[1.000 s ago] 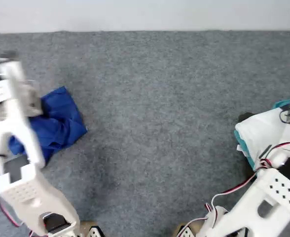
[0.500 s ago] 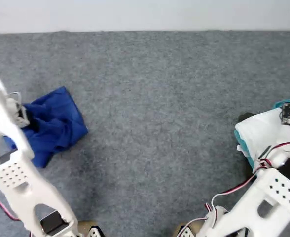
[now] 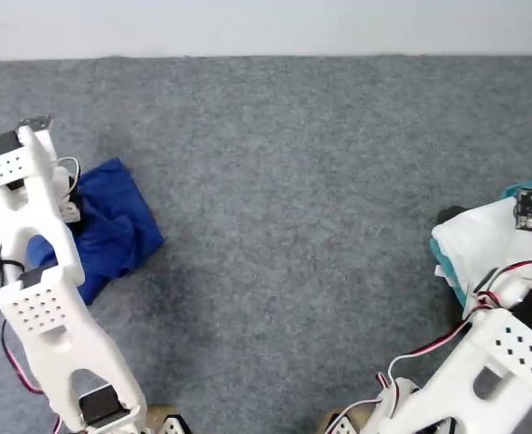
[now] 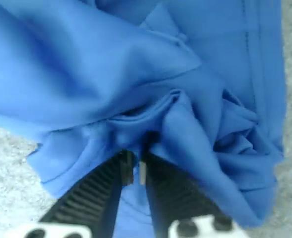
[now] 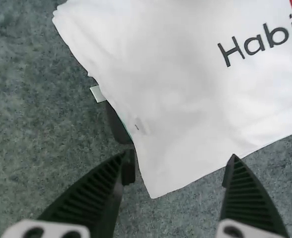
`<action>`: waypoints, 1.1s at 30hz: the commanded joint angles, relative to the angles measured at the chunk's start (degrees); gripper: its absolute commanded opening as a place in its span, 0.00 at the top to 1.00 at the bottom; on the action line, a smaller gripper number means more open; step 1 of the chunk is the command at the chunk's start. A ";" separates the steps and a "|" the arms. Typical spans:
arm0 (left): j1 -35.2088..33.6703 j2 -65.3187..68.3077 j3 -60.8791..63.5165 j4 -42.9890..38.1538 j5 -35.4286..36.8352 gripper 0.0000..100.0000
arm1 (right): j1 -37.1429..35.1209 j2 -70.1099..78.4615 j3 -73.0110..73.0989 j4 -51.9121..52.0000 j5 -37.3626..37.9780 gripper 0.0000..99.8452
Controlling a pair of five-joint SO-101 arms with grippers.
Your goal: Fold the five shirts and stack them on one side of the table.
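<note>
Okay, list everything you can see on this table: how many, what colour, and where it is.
blue shirt: one, blue, crumpled on the left arm's side of the table
white shirt: one, white with dark print, folded on top of the stack on the right arm's side
teal shirt: one, teal, edge peeking out under the white shirt
table: one, grey felt-like top
left gripper: one, black fingers, shut on the blue shirt
right gripper: one, black fingers, open above the white shirt's corner
</note>
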State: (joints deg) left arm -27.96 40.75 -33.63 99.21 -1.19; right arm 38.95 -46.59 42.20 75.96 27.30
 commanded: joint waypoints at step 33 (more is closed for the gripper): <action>-0.88 -25.14 29.85 -5.19 -13.89 0.86 | 0.04 -1.54 7.03 -3.30 1.14 0.71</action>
State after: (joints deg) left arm -26.46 15.52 -3.91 95.69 -14.29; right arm 38.95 -47.30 49.14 73.49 27.65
